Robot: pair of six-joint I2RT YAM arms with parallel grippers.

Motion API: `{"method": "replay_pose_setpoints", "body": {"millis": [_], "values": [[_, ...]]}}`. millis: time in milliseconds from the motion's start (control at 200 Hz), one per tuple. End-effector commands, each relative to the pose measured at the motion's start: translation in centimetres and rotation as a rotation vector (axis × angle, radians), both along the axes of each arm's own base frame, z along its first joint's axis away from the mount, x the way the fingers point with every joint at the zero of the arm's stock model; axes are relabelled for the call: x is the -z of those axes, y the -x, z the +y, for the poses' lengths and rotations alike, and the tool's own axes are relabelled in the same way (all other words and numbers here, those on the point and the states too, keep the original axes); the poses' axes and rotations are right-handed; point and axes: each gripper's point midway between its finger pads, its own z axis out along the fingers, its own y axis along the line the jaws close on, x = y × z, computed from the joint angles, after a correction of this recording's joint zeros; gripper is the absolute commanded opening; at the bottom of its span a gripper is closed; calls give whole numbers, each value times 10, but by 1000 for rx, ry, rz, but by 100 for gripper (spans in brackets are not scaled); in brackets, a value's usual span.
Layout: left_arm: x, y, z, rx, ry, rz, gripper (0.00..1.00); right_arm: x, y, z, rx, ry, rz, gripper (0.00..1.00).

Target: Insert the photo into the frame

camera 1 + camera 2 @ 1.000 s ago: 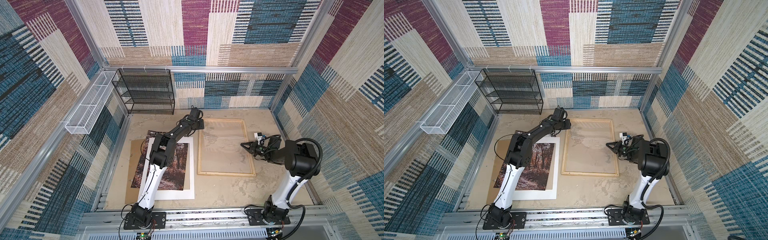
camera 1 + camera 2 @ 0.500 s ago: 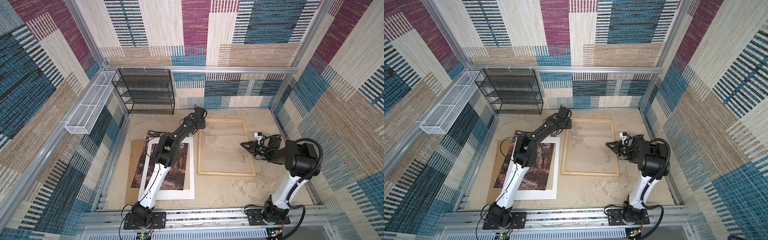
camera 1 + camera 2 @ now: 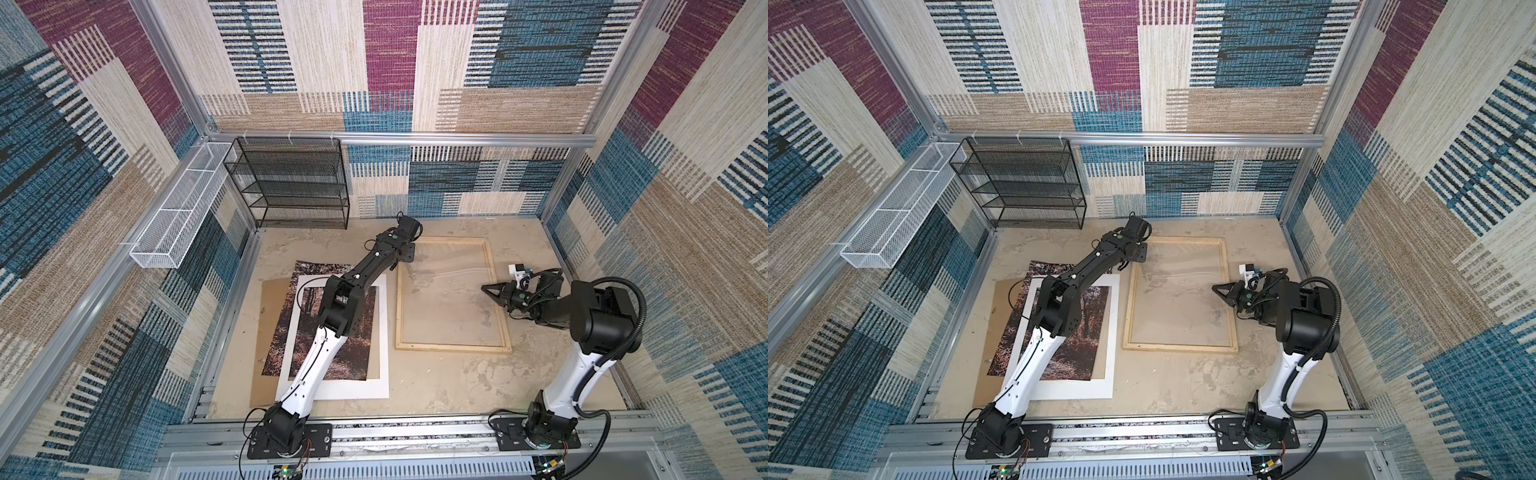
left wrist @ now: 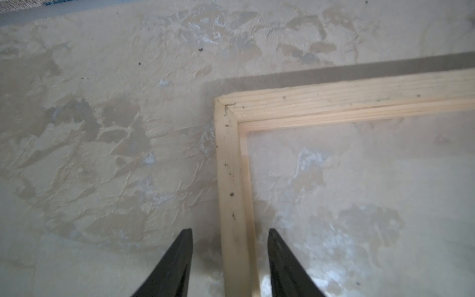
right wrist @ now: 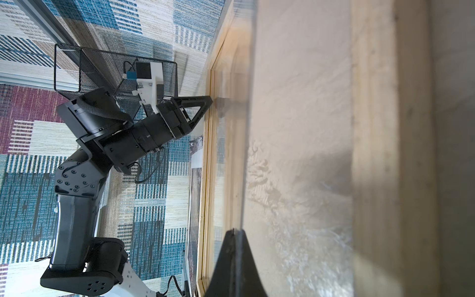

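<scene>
Fingers (image 4: 177, 262) of the left gripper (image 4: 230, 231) are held apart, one on each side of a pale wooden strip of the frame (image 4: 231, 167) close to its far left corner, and a gap is seen on both sides. Jaws of the right gripper (image 3: 485, 287) are pressed together over the frame's right edge; whether the clear pane is pinched between them cannot be told. The frame is laid flat on the table (image 3: 457, 386), right of centre in both top views. The photo (image 3: 353, 357) is found just beside it on the left, covered by a white mat (image 3: 382, 332), laid over a brown backing board (image 3: 272, 299) and crossed by the left arm.
</scene>
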Motion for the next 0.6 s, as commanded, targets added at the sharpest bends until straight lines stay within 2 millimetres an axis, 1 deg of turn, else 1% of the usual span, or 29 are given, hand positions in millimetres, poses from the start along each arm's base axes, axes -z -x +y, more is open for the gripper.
{"method": "replay_pose_setpoints", "body": {"millis": [0, 150, 260, 336, 471, 546, 591], "values": [[12, 11, 8, 22, -62, 58, 51, -5, 1, 2, -17, -1, -28, 0], [7, 11, 7, 24, -53, 56, 51, -5, 1, 2, -18, -2, -27, 0], [-7, 10, 3, 30, -25, 38, 52, -6, 1, 2, -19, -1, -28, 0], [-22, 9, 1, 36, -4, 18, 52, -5, 0, 2, -18, 3, -28, 0], [-60, 12, 4, 28, 22, -32, 52, -4, -1, 0, -13, 18, -25, 0], [-81, 17, 8, 23, 36, -59, 52, -4, -2, 0, -11, 24, -24, 3], [-91, 22, 12, 22, 36, -67, 52, -4, -2, 0, -13, 22, -23, 5]]}}
